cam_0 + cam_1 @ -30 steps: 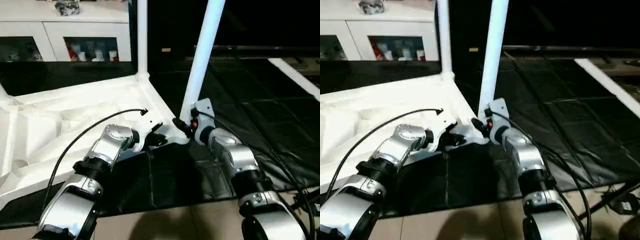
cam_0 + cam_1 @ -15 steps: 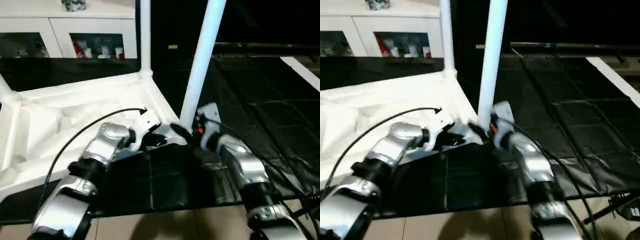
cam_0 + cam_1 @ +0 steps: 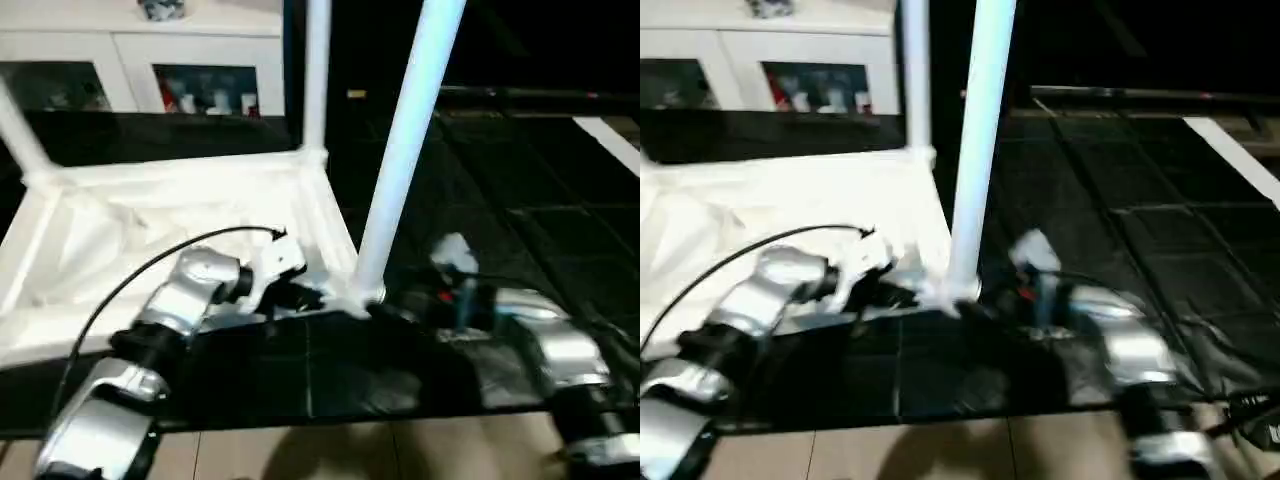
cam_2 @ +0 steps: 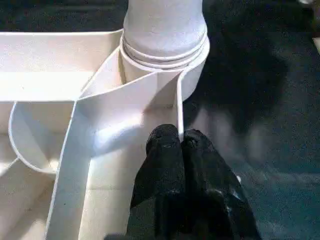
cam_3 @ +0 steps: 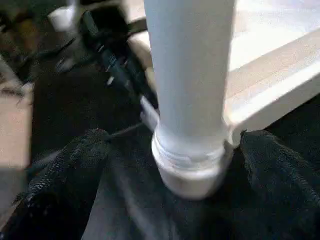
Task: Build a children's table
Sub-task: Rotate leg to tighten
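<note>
The white plastic tabletop (image 3: pixel 150 215) is lying ribbed side up on black sheeting (image 3: pixel 520 230), a tapered tube leg (image 3: pixel 405 150) standing in its near corner socket (image 4: pixel 165 65). The right claw (image 5: pixel 165 165) is gaping wide, fingers flanking the leg base at nine and three o'clock. The left claw (image 4: pixel 181 145), fingers pressed together, is touching a thin rib at the socket's six o'clock.

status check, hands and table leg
Left hand shut on table top rim. Right hand open around near leg, standing in corner socket. Nothing in the way.
</note>
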